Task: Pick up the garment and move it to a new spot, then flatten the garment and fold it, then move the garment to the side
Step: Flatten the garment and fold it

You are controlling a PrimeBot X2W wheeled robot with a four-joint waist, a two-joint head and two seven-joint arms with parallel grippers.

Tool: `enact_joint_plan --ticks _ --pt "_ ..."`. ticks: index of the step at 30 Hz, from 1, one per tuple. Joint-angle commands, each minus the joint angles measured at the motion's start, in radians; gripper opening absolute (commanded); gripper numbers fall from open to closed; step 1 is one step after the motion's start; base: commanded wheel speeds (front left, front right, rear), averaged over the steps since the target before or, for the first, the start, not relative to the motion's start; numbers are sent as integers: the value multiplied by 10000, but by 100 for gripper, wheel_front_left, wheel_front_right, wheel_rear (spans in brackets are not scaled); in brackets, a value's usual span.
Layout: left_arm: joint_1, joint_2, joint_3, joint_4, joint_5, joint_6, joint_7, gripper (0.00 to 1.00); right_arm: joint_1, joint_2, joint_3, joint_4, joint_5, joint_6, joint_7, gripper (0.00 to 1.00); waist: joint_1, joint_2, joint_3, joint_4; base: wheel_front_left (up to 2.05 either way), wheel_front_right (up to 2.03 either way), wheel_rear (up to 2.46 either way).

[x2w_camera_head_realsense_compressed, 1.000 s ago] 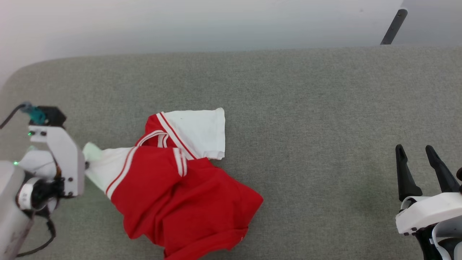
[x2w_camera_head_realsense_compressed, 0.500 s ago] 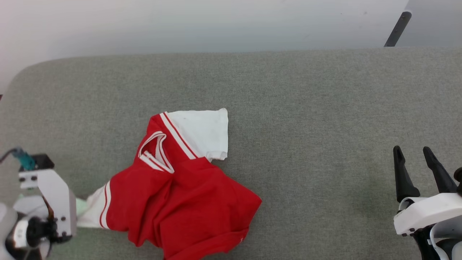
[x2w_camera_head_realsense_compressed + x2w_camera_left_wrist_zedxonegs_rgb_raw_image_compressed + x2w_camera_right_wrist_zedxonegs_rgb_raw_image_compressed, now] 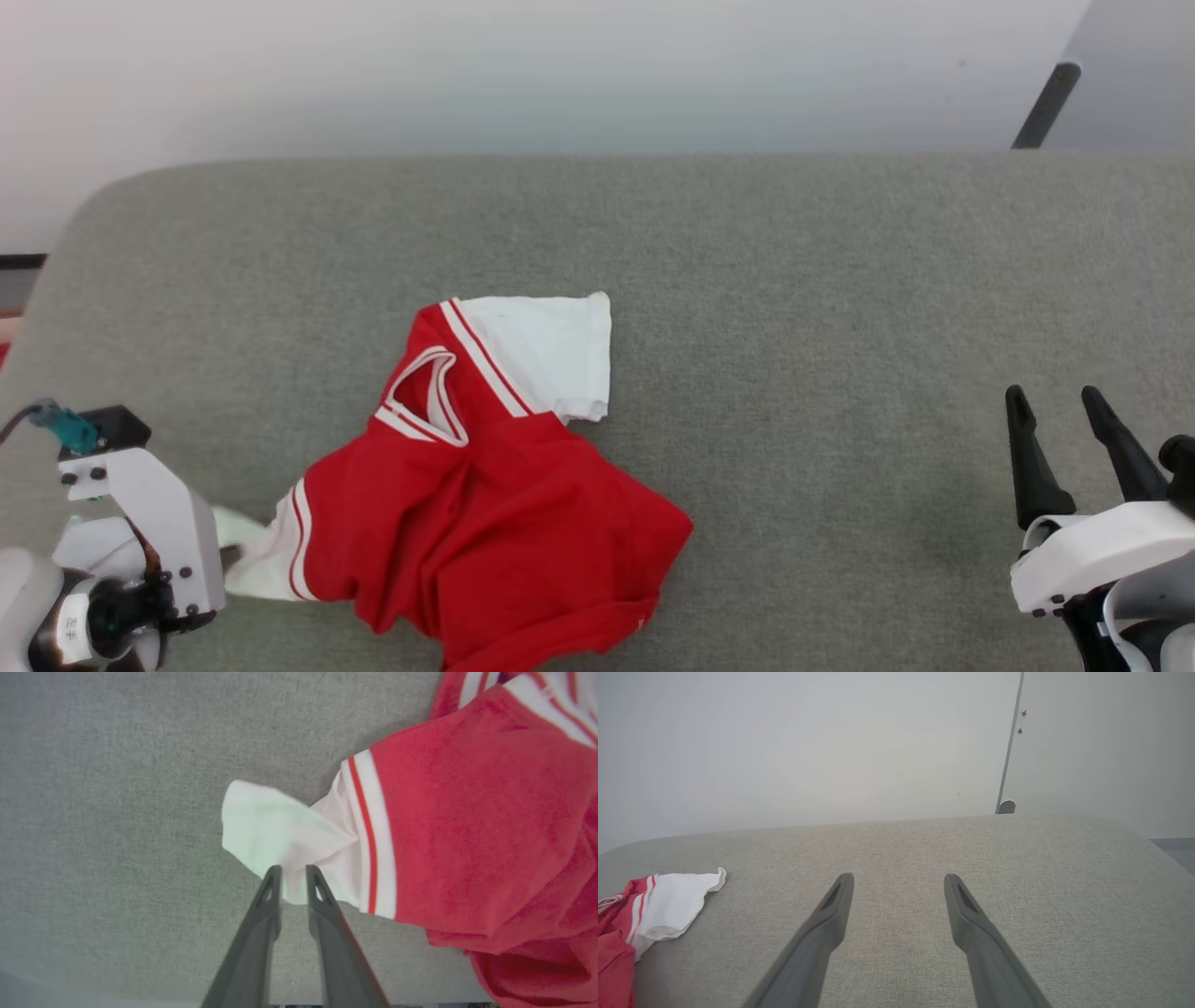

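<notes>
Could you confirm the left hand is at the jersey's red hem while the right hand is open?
No: the left hand is at the white sleeve of the garment, not its red hem, as the left wrist view shows; the right hand is open.

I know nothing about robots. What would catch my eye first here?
A crumpled red jersey shirt with striped trim lies on the grey padded surface, toward the near left. The left hand is nearly closed at one white sleeve; whether it grips the cloth is unclear. The right hand sits open at the far right, holding nothing.
</notes>
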Motion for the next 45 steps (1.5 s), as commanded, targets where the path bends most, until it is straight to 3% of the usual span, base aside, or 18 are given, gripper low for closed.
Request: enact_joint_plan --ticks 1,9,12,26,35,36,40,45 --pt "155 -54 48 -55 -67 -14 -88 100 183 -44 42 9 -34 -7 38 100 0 -1 -230 171 0 0 0" --pt "731 -309 708 -768 163 -273 -2106 100 341 -354 610 71 126 -7 425 100 0 -1 -983 829 0 0 0" --pt "1064 -617 1040 -957 272 -374 -3303 100 367 -461 899 93 271 -7 620 100 0 -1 -1236 1142 0 0 0" --pt "2947 -1966 2056 -703 1360 -1629 -9303 100 247 -974 2173 167 1258 -7 1921 100 0 -1 -1594 2566 0 0 0" --pt "3229 -3289 2751 -114 2386 -2052 -10169 100 -305 -1330 2680 261 1973 -7 3573 100 0 -1 -1135 3655 0 0 0" --pt "3207 -3762 3054 -70 2713 -2222 -10167 100 -458 -1407 2742 295 2152 -7 3980 100 0 -1 -1002 3894 0 0 0" --pt "3123 -4653 3520 137 3329 -2719 -10160 100 -845 -1576 2783 374 2191 -7 4468 100 0 -1 -718 4355 0 0 0" --pt "2914 -5477 3742 543 4027 -3370 -10163 100 -1231 -1513 2808 618 2561 -7 5487 100 0 -1 -345 4828 0 0 0"
